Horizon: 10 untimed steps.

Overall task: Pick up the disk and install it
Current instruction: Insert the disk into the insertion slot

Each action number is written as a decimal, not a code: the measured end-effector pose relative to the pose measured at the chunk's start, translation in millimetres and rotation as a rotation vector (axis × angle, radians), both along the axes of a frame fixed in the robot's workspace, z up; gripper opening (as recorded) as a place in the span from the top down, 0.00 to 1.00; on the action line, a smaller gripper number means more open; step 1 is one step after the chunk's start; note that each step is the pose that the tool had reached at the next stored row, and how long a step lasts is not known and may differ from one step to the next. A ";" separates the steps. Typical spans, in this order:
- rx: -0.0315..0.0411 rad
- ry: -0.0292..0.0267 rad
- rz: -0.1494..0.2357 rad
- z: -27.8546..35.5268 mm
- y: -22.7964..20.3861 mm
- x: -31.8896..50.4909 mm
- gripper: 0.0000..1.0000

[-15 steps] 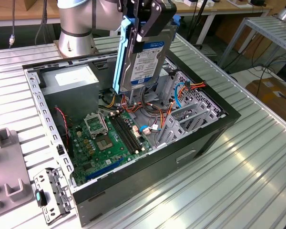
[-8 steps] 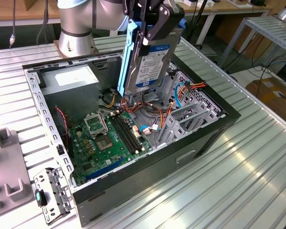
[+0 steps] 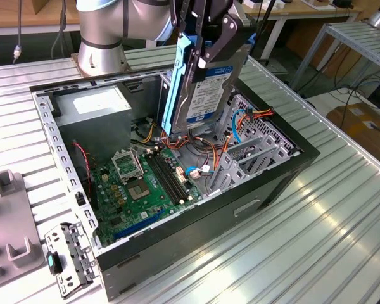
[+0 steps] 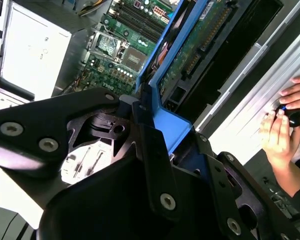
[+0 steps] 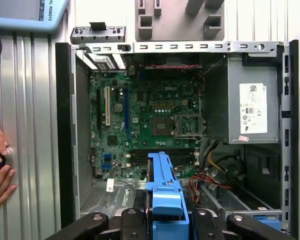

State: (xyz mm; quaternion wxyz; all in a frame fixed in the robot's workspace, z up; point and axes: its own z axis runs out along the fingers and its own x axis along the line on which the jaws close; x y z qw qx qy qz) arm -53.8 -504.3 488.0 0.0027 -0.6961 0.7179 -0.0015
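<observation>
Transport is the step in hand, as we judge it: the pick-up is done and the seating is not. In the upper middle of the exterior view the claw (image 3: 210, 45) is clamped on the disk (image 3: 206, 95), its black fingers pressing the drive's flat faces. The drive hangs on edge, nearly upright, with its printed label facing that camera.

It sits above the open computer case (image 3: 259, 190), its lower end over the orange and blue cables (image 3: 237, 123) at mid-frame, just beside the grey metal drive cage (image 3: 256, 149) at centre right. We cannot tell whether it touches any of them. The motherboard (image 3: 145, 180) at lower centre left and the power supply (image 3: 95, 104) at upper left are both apart from the drive.

In the second wrist view the drive's green circuit-board side runs through the upper middle, and a person's hand (image 4: 280, 130) rests on the worktop (image 4: 285, 60) at the right edge, outside the case.

Installing, we judge, calls for the rails squared to the bay's guides, the cables kept out from under the drive, and a slow, straight entry, since a tilted drive could jam.
</observation>
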 end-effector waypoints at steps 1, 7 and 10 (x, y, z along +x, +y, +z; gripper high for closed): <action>0.0000 0.0000 0.000 0.0 0.0 0.0 0.63; -0.0002 0.0001 0.000 0.1 -0.3 0.1 0.63; -0.0001 0.0000 0.000 0.0 -0.6 0.1 0.63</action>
